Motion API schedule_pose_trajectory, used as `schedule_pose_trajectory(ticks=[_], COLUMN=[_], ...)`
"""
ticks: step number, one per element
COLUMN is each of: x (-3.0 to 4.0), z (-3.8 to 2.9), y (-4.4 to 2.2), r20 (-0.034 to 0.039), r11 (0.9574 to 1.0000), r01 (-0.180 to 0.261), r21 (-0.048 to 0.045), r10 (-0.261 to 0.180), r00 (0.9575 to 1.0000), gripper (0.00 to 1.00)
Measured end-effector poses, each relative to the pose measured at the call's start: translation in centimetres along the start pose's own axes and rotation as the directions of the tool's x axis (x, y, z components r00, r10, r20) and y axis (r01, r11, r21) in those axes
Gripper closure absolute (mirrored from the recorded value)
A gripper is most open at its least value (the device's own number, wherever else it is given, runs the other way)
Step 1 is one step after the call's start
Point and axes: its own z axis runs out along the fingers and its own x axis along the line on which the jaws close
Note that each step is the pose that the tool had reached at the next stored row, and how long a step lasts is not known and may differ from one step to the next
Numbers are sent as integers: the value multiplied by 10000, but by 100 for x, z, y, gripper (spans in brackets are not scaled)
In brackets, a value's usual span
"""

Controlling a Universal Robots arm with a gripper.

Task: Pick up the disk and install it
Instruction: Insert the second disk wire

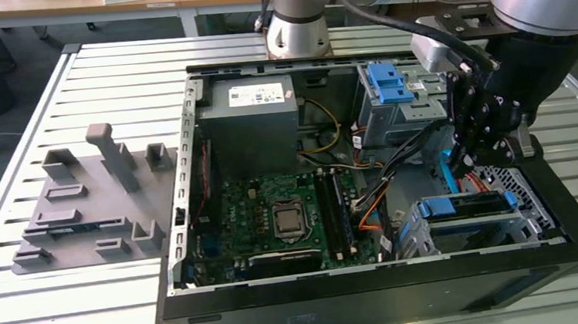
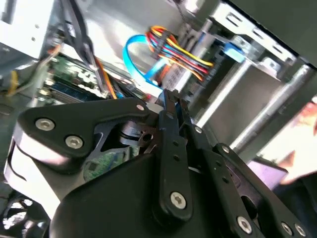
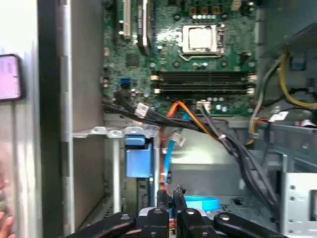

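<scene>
— What carries everything?

— A slatted metal table. On it lies an open computer case, with a grey moulded fixture beside it on the exterior view's left.

— And the arm?

— The arm comes in over the case's far corner on the exterior view's right and bends steeply down. The gripper points down into the case by the wall on the exterior view's right, above the drive cage.

— The jaws?

— In both wrist views the fingertips are drawn close together, and they seem to hold something thin between them. The gripper hangs over a bundle of cables.

— Where is the disk?

— The disk stands on edge in the drive cage, at the case's near corner on the exterior view's right. It is just below the gripper and apart from it.

— Which way does it run?

— Its blue-framed edge runs along the case's near wall. Its blue end faces the motherboard. In the first wrist view that blue end is just beside the gripper. I cannot see the label.

— Anything smaller?

— A light blue cable loops down beside the fingertips.
</scene>
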Motion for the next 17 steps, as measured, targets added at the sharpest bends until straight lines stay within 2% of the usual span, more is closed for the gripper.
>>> schedule_pose_trajectory(ticks=[1, 2, 5, 8, 12, 17], x=[6, 16, 73, 143, 192, 270], z=[4, 13, 52, 79, 93, 114], y=[0, 0, 0, 0, -1, -2], r20=[92, 153, 256, 288, 291, 390], r11=[10000, 10000, 10000, 10000, 10000, 10000], r01=[-3, -5, -8, -9, -8, -13], r21=[-2, -3, -4, -5, -6, -7], r10=[3, 5, 8, 9, 8, 13], r00=[10000, 9999, 9997, 9996, 9996, 9992], gripper=[84, 84, 84, 84, 84, 84])
